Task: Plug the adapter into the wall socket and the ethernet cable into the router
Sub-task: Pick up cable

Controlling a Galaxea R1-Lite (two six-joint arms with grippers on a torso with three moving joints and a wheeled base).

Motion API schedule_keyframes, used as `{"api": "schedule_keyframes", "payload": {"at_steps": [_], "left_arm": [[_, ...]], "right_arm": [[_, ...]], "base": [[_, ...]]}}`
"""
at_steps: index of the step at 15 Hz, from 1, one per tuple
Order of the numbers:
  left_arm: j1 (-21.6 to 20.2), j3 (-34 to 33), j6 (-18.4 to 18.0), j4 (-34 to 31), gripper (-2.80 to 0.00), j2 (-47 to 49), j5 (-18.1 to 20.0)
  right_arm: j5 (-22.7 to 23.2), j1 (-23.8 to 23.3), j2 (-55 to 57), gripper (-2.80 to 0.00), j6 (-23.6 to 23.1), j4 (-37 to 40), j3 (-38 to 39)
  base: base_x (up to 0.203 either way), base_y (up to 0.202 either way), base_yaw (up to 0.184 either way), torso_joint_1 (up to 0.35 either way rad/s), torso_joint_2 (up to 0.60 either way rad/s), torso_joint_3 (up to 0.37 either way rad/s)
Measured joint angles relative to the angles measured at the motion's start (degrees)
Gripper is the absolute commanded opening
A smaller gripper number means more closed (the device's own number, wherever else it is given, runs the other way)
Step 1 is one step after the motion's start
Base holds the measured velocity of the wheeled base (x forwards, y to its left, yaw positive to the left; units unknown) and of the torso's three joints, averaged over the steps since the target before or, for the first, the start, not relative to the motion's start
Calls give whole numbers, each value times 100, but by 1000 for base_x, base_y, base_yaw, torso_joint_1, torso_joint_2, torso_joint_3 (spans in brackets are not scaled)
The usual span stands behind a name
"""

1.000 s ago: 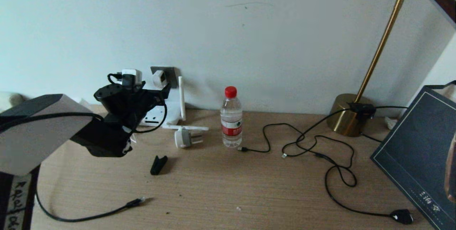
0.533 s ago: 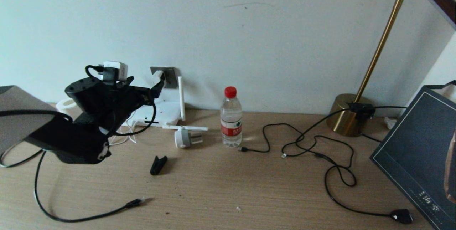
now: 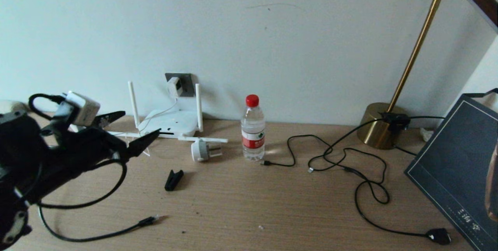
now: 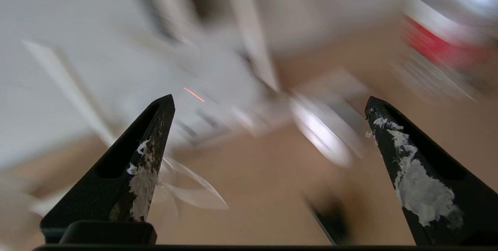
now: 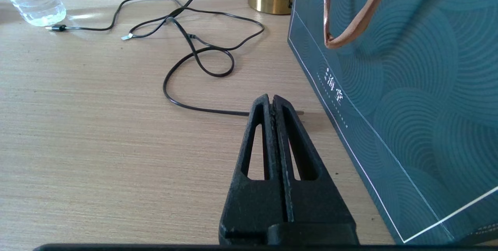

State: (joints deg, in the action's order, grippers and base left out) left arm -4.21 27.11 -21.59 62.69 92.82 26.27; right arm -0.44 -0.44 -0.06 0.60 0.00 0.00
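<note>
The white adapter sits against the dark grey wall socket, its thin white cord hanging down to the router. The router lies flat below the socket with two antennas upright and others lying on the table. The black ethernet cable loops over the near left of the table, its clear tip lying free. My left gripper hovers open and empty, left of the router. My right gripper is shut on nothing, low over the table beside the bag.
A round grey-white plug and a black clip lie in front of the router. A water bottle stands mid-table. Thin black cords sprawl toward a brass lamp base. A dark teal bag stands at the right.
My left arm has drawn back left and down from the wall socket. The adapter stays on the socket and the router's antennas now show.
</note>
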Motion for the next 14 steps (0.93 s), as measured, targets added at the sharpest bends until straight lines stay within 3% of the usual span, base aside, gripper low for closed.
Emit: {"api": "schedule_keyframes", "payload": {"at_steps": [3,6,10,12,14], "left_arm": [[-100,-396,-1034,-1845,0,-809,1004],[-97,-46,-2449,-4123,0,-1239,1234],[-123,1225,-4745,-7328,0,-1244,812],[-204,1713,-5675,-8392,0,-988,470],[-292,2184,-6438,-9049,0,-637,141]], "right_arm": [[-1,0,1,-280,3,0,0],[0,0,1,-280,2,0,0],[0,0,-2,-280,4,0,0],[0,0,-1,-280,2,0,0],[0,0,1,-280,3,0,0]], "base": [[0,0,0,0,0,0],[0,0,0,0,0,0],[0,0,0,0,0,0],[0,0,0,0,0,0],[0,0,0,0,0,0]]}}
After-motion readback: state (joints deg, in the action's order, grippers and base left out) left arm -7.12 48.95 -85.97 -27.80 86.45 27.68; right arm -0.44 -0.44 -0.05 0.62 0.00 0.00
